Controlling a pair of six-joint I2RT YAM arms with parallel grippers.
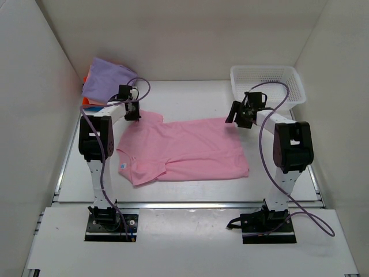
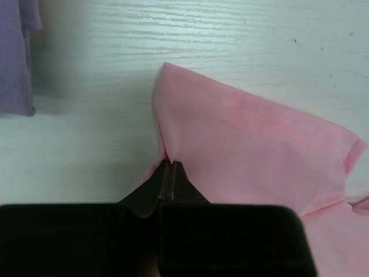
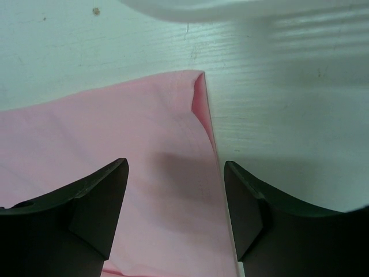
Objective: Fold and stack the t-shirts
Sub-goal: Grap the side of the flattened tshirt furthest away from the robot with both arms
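Top external: pink t-shirt [image 1: 190, 151] lies crosswise, collar left; left fingers [image 2: 153, 193] pinch its sleeve, right fingers [image 3: 98, 208] spread

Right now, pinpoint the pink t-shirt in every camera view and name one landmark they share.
Top external: pink t-shirt lies spread mid-table between the arms.
Left wrist: its corner fills the right half, pinched by the shut left gripper.
Right wrist: its corner fills the lower left, under the open right gripper.
Shared landmark: the white tabletop bordering the shirt in all three.

Lab robot cell: white panel walls [image 1: 173, 34] boxing in a table [image 1: 190, 98]
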